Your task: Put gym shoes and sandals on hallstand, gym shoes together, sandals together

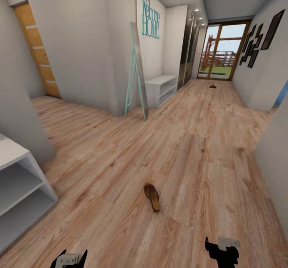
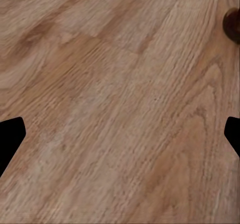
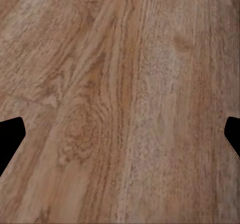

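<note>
Head view: one sandal (image 1: pixel 152 197) lies on the floor (image 1: pixel 208 148) ahead, between and beyond the left end effector (image 1: pixel 69 259) and the right end effector (image 1: pixel 221 247). A dark speck far down the corridor may be another shoe (too small to tell). The rack (image 1: pixel 162 85) stands close by on the left, but a loose grip could drop the sandal on the way.

Left wrist view: fingers spread, empty; the sandal's edge (image 2: pixel 232 24) is well apart.

Right wrist view: fingers spread over bare planks.

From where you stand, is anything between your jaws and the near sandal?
Nothing visible. Bare floor lies between the sandal and both grippers, left and right; both wrist views show open jaws over planks.
</note>
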### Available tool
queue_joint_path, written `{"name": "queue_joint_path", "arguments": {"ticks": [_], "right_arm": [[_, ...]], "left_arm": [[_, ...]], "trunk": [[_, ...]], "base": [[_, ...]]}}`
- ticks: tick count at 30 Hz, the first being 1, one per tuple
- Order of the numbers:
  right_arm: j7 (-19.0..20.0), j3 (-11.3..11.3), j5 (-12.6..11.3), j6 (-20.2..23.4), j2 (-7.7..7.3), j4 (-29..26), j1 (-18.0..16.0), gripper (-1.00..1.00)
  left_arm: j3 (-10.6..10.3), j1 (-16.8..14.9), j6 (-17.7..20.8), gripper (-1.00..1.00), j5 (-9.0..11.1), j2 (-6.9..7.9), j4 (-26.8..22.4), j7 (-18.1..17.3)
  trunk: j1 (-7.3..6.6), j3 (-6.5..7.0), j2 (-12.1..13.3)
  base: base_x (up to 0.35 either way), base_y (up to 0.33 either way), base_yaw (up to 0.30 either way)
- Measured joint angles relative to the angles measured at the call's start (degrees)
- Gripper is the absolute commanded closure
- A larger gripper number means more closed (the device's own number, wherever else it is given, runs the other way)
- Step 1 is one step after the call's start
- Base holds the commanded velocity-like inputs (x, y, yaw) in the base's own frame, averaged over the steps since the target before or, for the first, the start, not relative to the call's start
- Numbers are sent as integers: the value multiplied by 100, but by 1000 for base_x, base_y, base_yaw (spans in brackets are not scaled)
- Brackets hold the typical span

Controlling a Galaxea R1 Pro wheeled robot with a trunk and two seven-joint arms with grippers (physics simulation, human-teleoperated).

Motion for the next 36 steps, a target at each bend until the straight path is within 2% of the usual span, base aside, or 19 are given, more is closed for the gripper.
{"name": "queue_joint_path", "arguments": {"ticks": [4, 24, 36], "right_arm": [[0, 0, 1, 2, 9, 1, -1, -100], [31, 8, 16, 0, 5, 2, -2, -100], [14, 8, 13, -3, 39, 3, -2, -100]], "left_arm": [[-3, 1, 0, -100, 0, 0, 2, -3], [-3, 2, 1, -100, -1, 0, 1, -1], [2, 1, 0, -100, 9, 0, -3, 1]], "trunk": [[0, 0, 0], [0, 0, 0], [2, 0, 0]], "base": [[325, 0, -171], [335, -3, -4], [228, -153, 0]]}}
